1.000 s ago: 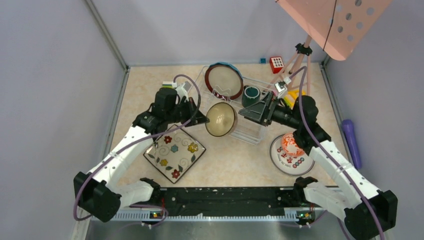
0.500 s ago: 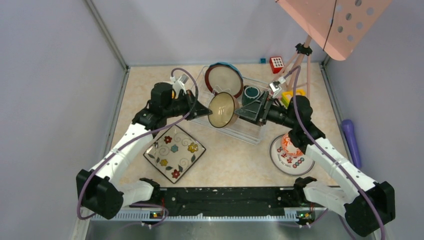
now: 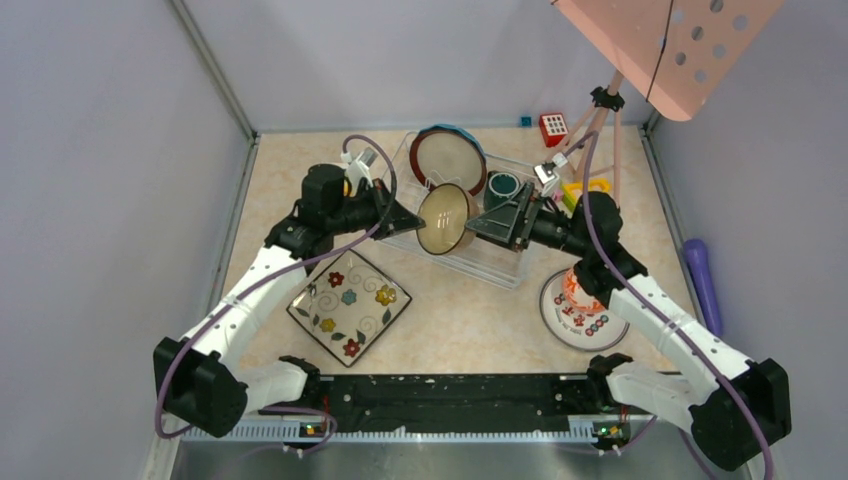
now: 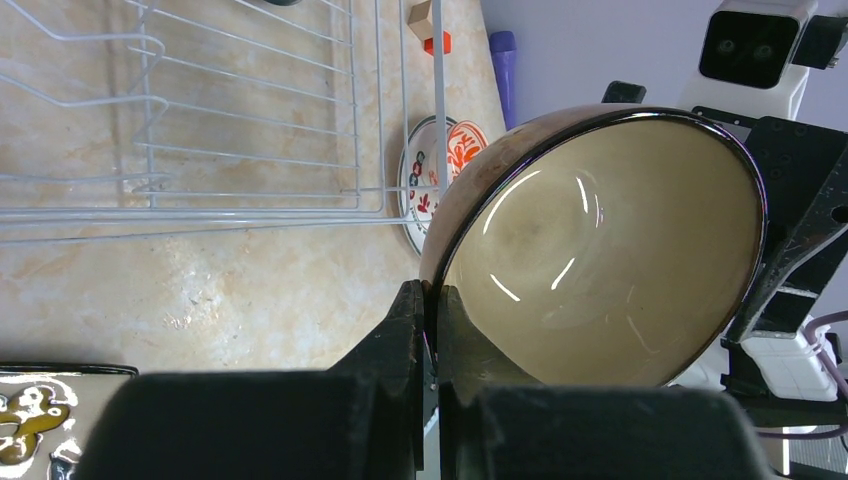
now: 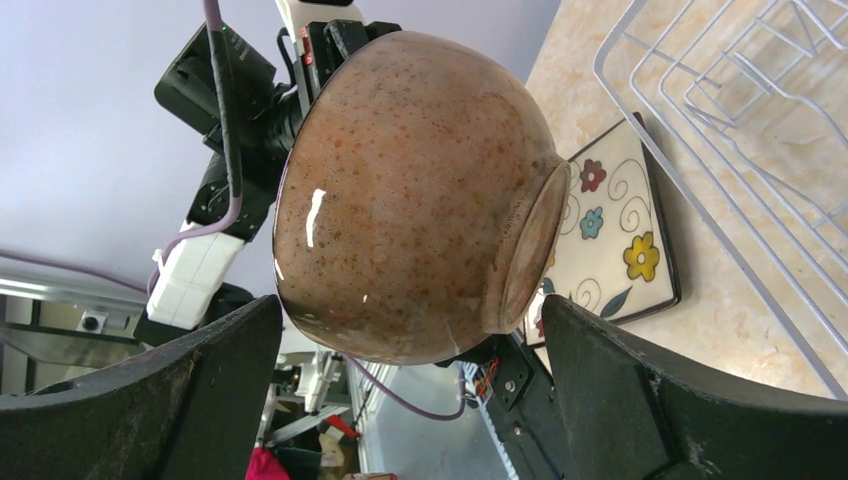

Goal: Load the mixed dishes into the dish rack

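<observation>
My left gripper [image 3: 412, 232] is shut on the rim of the tan bowl [image 3: 447, 218] and holds it on edge above the near left part of the white wire dish rack [image 3: 505, 268]. In the left wrist view the jaws [image 4: 432, 300] pinch the bowl's rim [image 4: 610, 240]. My right gripper [image 3: 480, 224] is open, its fingers either side of the bowl's speckled brown outside [image 5: 420, 200] without touching. A brown-rimmed cream plate [image 3: 448, 160] and a teal mug [image 3: 501, 187] stand in the rack. The square floral plate [image 3: 350, 305] lies at the near left.
A red-white bowl [image 3: 578, 287] sits on the white red-marked plate [image 3: 570, 322] at the right. A purple cylinder [image 3: 703, 283] lies by the right wall. Toy blocks [image 3: 553, 127] and a pink stand's tripod [image 3: 600, 110] are at the back right.
My left gripper has kept the tan bowl over the rack and turned it slightly further on edge. My right gripper has moved left, closer around the bowl.
</observation>
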You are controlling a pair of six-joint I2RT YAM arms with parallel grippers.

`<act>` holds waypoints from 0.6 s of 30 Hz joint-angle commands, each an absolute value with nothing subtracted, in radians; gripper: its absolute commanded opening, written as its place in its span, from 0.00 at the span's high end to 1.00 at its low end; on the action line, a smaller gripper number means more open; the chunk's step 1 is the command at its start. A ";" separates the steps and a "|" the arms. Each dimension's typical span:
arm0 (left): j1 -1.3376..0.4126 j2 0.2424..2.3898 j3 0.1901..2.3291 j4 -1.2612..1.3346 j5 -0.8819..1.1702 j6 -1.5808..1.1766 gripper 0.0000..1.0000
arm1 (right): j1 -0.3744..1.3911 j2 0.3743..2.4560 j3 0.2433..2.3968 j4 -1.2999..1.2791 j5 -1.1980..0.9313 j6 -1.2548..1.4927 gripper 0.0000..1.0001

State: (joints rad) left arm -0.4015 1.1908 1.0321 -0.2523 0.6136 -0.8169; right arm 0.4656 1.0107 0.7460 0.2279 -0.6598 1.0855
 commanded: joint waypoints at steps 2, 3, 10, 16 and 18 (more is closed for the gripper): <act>-0.402 1.183 1.078 -0.100 0.674 -0.852 1.00 | 0.493 1.028 0.774 0.272 -0.654 1.078 0.01; -0.401 1.184 1.078 -0.102 0.671 -0.850 1.00 | 0.496 1.031 0.784 0.256 -0.653 1.072 0.01; -0.402 1.183 1.075 -0.113 0.667 -0.836 1.00 | 0.502 1.036 0.793 0.229 -0.618 1.069 0.12; -0.401 1.186 1.072 -0.129 0.668 -0.817 1.00 | 0.506 1.042 0.803 0.222 -0.604 1.056 0.15; -0.402 1.190 1.072 -0.137 0.665 -0.810 1.00 | 0.508 1.045 0.810 0.210 -0.599 1.046 0.15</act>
